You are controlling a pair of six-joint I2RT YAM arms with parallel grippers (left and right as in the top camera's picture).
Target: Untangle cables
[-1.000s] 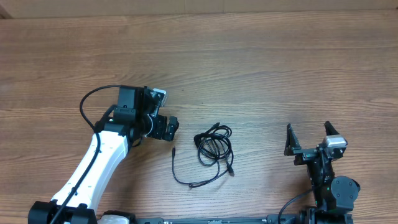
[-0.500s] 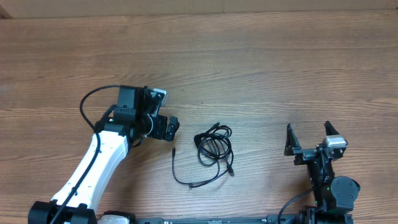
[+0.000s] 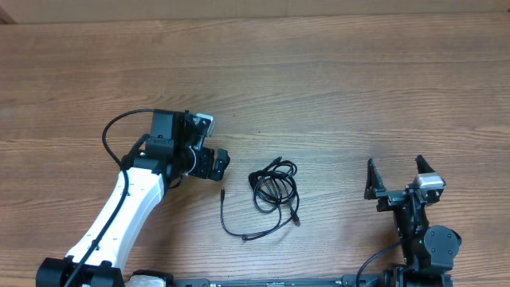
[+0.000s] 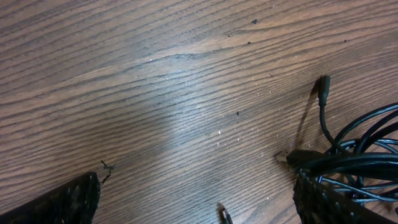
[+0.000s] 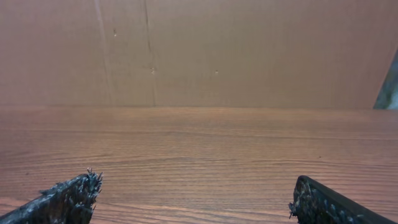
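Nothing moved: cables (image 3: 273,189) lie coiled, seemingly elongated front-to-back; left gripper (image 3: 215,143), right gripper (image 3: 394,165) both spread, empty.

cables (image 4: 357,160) cut off, right edge

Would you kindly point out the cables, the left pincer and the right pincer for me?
cables (image 3: 273,185): overhead view, middle of the looped bundle.
left pincer (image 4: 196,190): left wrist view, gap midway between its fingertips.
right pincer (image 3: 395,171): overhead view, gap midway between its fingertips.
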